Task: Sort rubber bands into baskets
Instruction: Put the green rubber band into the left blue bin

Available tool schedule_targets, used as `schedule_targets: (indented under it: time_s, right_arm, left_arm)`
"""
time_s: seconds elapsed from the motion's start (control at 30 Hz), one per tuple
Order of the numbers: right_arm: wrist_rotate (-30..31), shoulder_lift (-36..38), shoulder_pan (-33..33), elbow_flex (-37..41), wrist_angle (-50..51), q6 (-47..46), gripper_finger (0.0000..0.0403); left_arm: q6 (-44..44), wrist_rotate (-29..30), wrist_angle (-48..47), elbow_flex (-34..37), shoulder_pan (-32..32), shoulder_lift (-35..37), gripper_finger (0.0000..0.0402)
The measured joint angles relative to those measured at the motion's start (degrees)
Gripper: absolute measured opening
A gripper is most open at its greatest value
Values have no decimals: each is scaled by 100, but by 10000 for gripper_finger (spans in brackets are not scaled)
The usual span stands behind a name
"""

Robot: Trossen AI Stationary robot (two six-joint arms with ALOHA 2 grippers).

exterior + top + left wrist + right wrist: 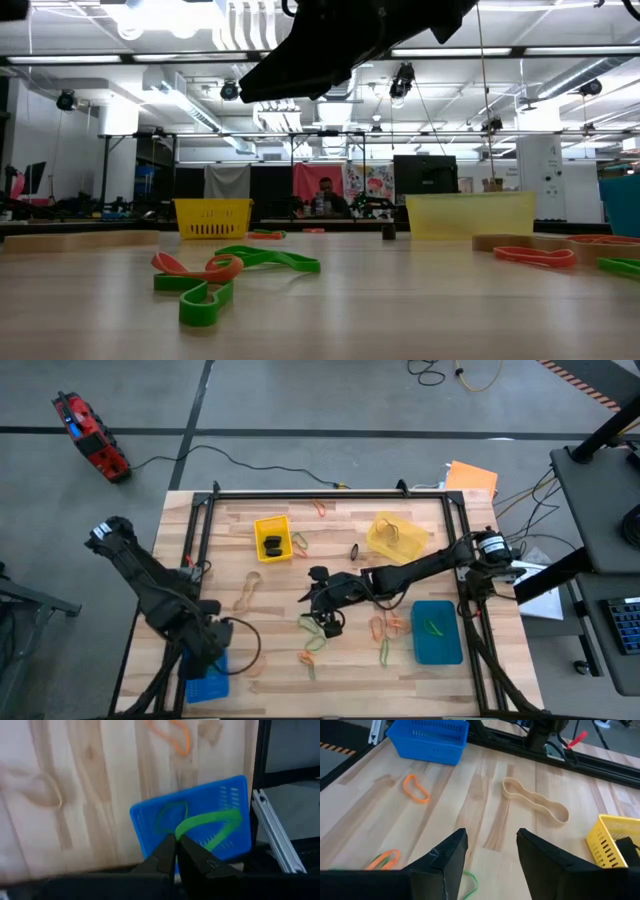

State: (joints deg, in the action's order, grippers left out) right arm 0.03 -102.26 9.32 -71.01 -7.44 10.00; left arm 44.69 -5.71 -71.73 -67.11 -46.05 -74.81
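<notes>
1. Green rubber band (207,826) being pinched in the left gripper (175,851), fingers closed tight on one end, loop hanging out over the bright blue basket (235,795) at the table's near-left corner.
2. Second green band (170,817) already lying inside that blue basket; judging green as this basket's colour.
3. Hovering above the basket interior, not yet releasing. For a clean drop: keeping the pinch over the basket's middle, lowering close to the floor before parting the fingers, since a springy loop let go from high up may bounce over the shallow wall.
4. Watching the basket's outer edge, lying just beside the black frame rail (260,770); a loop draped across the rim risks sliding off the table.
5. Right gripper (490,860) reaching over mid-table with fingers partly open, holding nothing, poised above loose bands; green band (470,882) lying just below its fingers.
6. Still unsorted on the wood table (280,590): tan band (535,802), orange band (416,788), green and orange loops (215,275) near the front.
7. Other baskets: bright yellow (272,538) with dark bands inside, pale yellow (395,535), teal (437,632) holding one green band.
8. Judging the sort partway done, many bands remaining.
</notes>
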Motion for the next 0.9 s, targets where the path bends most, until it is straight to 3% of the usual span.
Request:
schedule_targets:
  time_s: [0.17,0.37,0.5,0.7,0.9]
  right_arm:
    - [0,0,0,3,-6,-3,168]
    - [0,0,0,5,-4,-17,171]
    - [0,0,0,5,-6,-31,171]
    - [0,0,0,5,-4,-40,173]
    - [0,0,0,7,24,-53,173]
  left_arm:
    - [446,-5,-88,-52,-255,7,0]
    - [768,-400,-34,384,-442,9,0]
    - [793,-702,446,723,-502,15,0]
    - [846,-703,1237,1049,-516,15,0]
    - [1190,-692,1342,1093,-515,-119,0]
